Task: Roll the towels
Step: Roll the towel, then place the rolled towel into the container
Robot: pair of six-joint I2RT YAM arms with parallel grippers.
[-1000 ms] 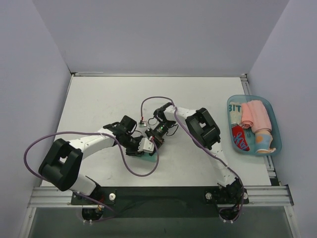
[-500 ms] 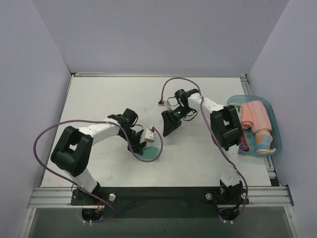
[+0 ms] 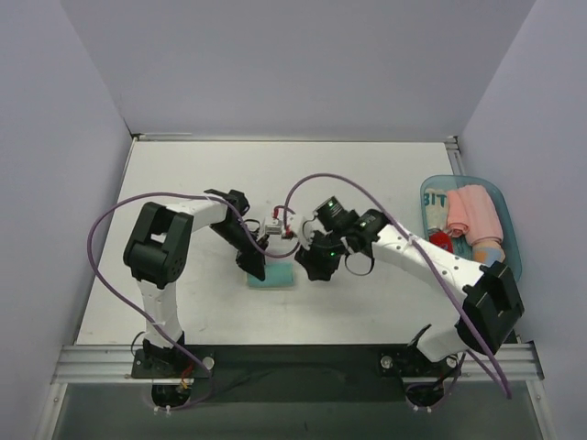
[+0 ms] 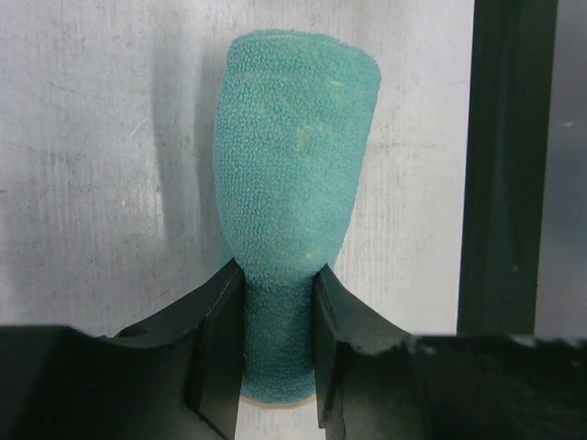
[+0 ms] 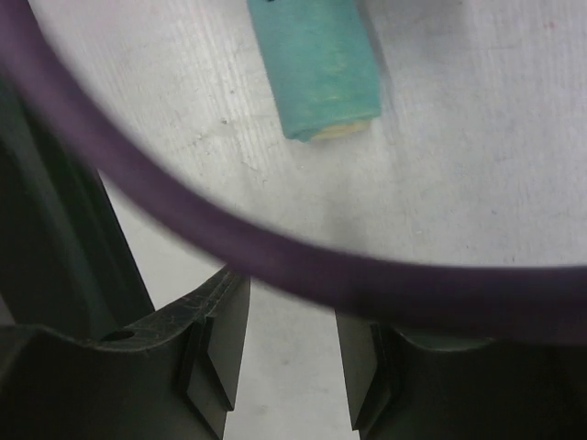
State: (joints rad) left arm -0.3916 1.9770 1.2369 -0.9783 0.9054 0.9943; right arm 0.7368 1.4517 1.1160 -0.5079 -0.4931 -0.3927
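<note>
Left-wrist camera gives me the clearest read: the left gripper [image 4: 278, 357] is clamped on the rolled towel [image 4: 295, 156]. Its two black fingers pinch the near end, so the teal terry cloth narrows between them and bulges wider beyond the tips. The roll lies on the white table [image 3: 174, 183], stretching straight away from that wrist. From the top camera I see it near the middle of the table, a little toward the near edge. The left arm reaches in at its left end, and the right gripper [image 5: 292, 357] sits just off its right end, close but not touching. On the right wrist camera those jaws stand apart with only bare table between them. The roll's end lies ahead of them, teal on the outside with a pale yellow core showing. A purple cable [image 5: 275, 266] sweeps across that view, blurred. At the right edge of the table, the light blue tray [image 3: 464, 181] holds other cloths. Among them I can make out a pink roll [image 3: 472, 211] and a red towel [image 3: 441, 244] partly hidden behind the right arm.
</note>
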